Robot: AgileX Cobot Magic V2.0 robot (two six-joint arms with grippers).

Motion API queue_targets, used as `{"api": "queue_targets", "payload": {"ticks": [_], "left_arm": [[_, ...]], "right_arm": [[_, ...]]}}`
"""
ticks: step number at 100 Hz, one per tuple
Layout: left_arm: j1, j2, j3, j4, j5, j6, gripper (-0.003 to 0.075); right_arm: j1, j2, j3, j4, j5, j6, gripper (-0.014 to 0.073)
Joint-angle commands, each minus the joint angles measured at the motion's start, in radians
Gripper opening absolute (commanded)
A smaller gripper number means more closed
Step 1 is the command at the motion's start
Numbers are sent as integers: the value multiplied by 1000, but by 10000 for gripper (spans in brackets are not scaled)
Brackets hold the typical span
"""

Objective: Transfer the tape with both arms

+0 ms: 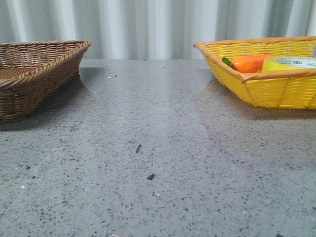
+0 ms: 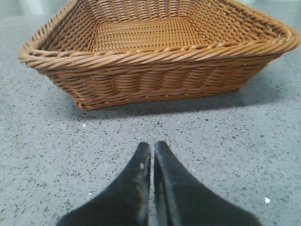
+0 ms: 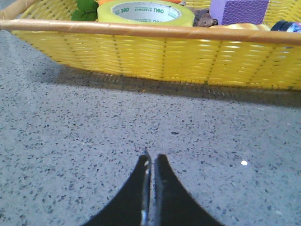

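Lying inside the yellow basket [image 1: 276,91], tape [image 1: 291,63] touches its front rim.

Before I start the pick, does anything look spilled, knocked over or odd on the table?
Nothing serious: two small dark specks lie on the table mid-front. The tape lies flat in the yellow basket beside the carrot.

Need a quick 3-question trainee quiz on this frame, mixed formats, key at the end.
1. True or false: the tape lies in the yellow basket.
2. Which basket faces the left pincer? A) brown wicker basket B) yellow basket C) neither
3. Fill in: the right pincer is ____ (open/shut) and holds nothing.

Key: 1 true; 2 A; 3 shut. The left pincer is shut too. An orange carrot lies beside the tape.
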Motion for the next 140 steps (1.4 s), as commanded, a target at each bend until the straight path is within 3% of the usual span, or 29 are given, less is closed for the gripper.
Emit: {"api": "queue_targets", "payload": {"ticks": [1,85,140], "left_arm": [[2,-16,9,0,-73,-11,-20],[2,-16,9,0,-73,-11,-20],[2,-16,9,0,-75,-11,-20]], "right_arm": [[-6,-19,22,-15,-21,-1,-62],[-6,-19,22,-15,-32,-1,-62],[-6,-19,22,-4,-129,-1,-62]]}}
